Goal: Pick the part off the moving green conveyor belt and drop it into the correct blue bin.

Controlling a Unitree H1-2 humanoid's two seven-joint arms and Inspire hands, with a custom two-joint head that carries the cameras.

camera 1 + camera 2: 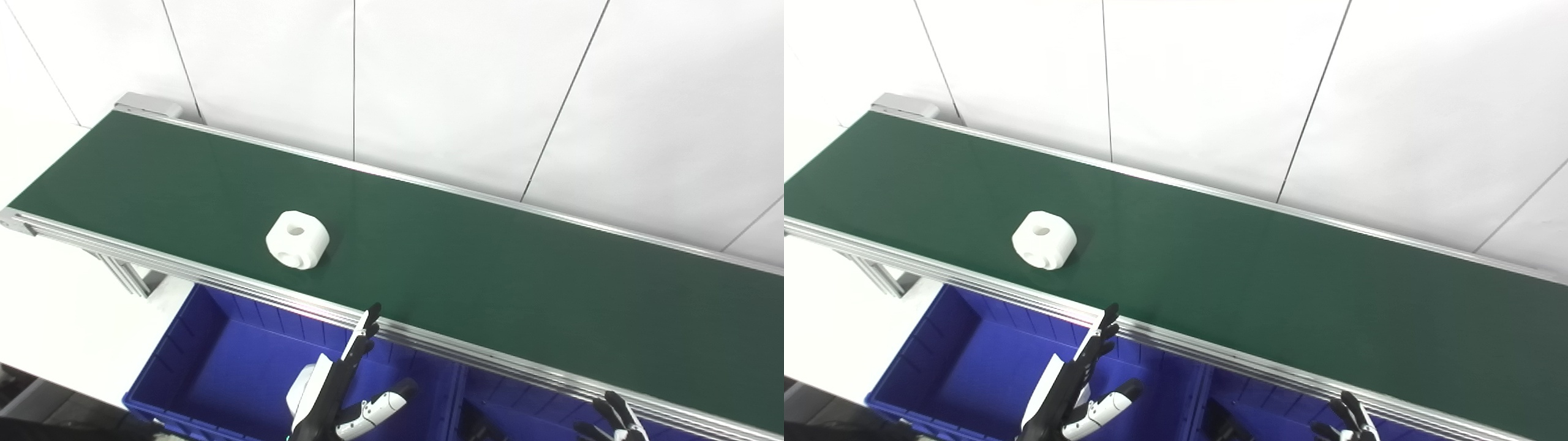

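White wall panels with thin dark seams stand behind a long green conveyor belt (490, 269) framed in aluminium rails, running from the far left corner toward the near right. A white block part (297, 239), rounded, with a hole in its top and another in its side, sits on the belt close to the near rail, toward the left end. Below that rail are two blue bins: the left bin (202, 361) and the right bin (508, 416), which is only partly in view. The left hand (343, 392) hovers above the left bin, fingers straight and spread, thumb out, holding nothing, probably readied to reach up for the part. Only the fingertips of the right hand (615, 419) show at the bottom edge; they look spread and empty.
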